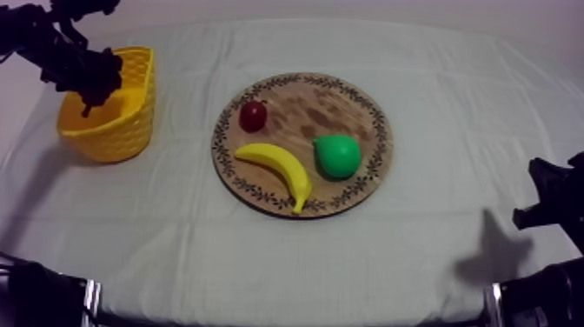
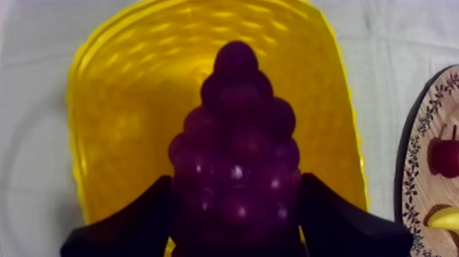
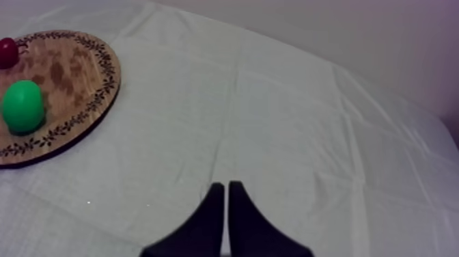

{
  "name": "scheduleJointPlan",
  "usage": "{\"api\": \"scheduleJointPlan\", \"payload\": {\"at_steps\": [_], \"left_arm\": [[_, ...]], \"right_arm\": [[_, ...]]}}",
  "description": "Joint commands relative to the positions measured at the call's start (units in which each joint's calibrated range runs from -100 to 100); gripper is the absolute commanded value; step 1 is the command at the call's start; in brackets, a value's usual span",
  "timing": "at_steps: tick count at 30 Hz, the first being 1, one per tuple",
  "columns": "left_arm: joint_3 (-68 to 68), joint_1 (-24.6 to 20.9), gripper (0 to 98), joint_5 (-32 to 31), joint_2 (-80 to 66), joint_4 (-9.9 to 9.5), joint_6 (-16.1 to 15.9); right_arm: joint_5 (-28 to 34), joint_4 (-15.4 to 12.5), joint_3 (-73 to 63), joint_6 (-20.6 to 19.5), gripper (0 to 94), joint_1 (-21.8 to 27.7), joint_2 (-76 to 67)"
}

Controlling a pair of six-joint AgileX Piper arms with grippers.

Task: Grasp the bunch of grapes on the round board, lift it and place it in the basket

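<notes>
Near right, the right end effector (image 3: 226,184) rests low over bare tabletop (image 3: 273,123), its two fingers clenched together on nothing. Mid-table lies the board (image 1: 348,104), with the banana (image 1: 280,168) nearest, the pear (image 1: 337,155) to its right, and the small red fruit (image 1: 253,115) farther off and to the left. Far left stands the basket (image 1: 130,130). The left end effector (image 1: 91,87) hangs over its opening, and the dark arm covers part of its far rim. It is grasping the grapes (image 2: 235,150), which point into the basket; their gripped end is hidden between the fingers (image 2: 136,219). Whether the grapes touch the basket's floor cannot be told.
</notes>
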Motion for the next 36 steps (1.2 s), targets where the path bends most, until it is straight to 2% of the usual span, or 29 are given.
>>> {"api": "scheduleJointPlan", "payload": {"at_steps": [1,8,9,14,20,26,36], "left_arm": [[0.1,0.0,58.8,-0.5,0.5,0.02,0.1],[0.9,0.1,59.4,-1.8,1.0,0.15,0.1],[1.0,0.1,61.3,-1.9,0.9,0.20,0.1],[0.7,0.1,83.2,-0.1,-0.1,0.57,-0.9],[0.3,0.1,90.9,1.0,-1.4,0.65,-1.5],[1.6,0.4,89.1,0.8,-3.5,0.68,-1.3],[6.8,1.6,71.6,-0.5,-12.0,0.82,-0.5]], "right_arm": [[0.0,0.0,0.0,0.0,0.2,0.0,0.0],[0.0,0.0,0.0,0.0,0.2,0.0,0.0],[0.0,0.0,0.0,0.0,0.2,0.0,0.0],[0.0,0.0,0.0,0.0,0.2,0.0,0.0],[0.0,0.0,0.0,0.0,0.2,0.0,0.0],[0.0,0.0,0.0,0.0,0.2,0.0,0.0],[0.0,0.0,0.0,0.0,0.2,0.0,0.0]]}}
